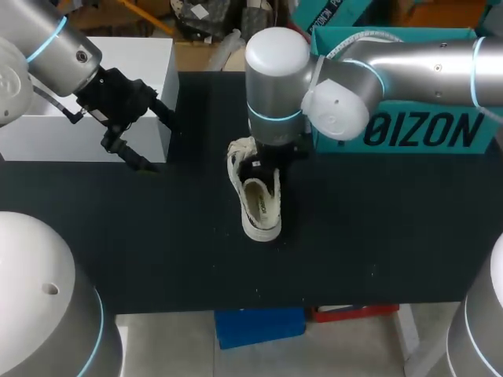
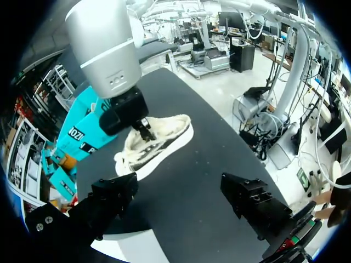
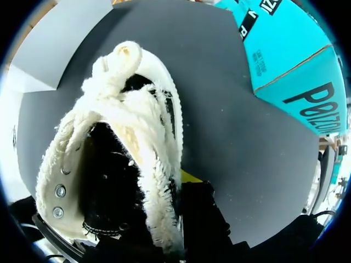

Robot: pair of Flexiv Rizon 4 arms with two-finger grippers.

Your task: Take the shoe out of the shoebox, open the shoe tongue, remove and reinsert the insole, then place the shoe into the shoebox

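A cream fleece-lined shoe lies in the middle of the black table, its heel toward the front edge. My right arm reaches past the middle, and its gripper comes down into the shoe's opening. In the right wrist view the shoe fills the left half of the picture, and the right gripper is shut on the fleecy edge of the opening, one yellow tip showing beside it. The left wrist view shows the shoe ahead of my left gripper, which is open and empty. That left gripper hangs at the table's left.
The teal shoebox stands at the back right, just behind the shoe. A white box sits at the back left, under my left arm. Bare black table lies in front of and to the right of the shoe.
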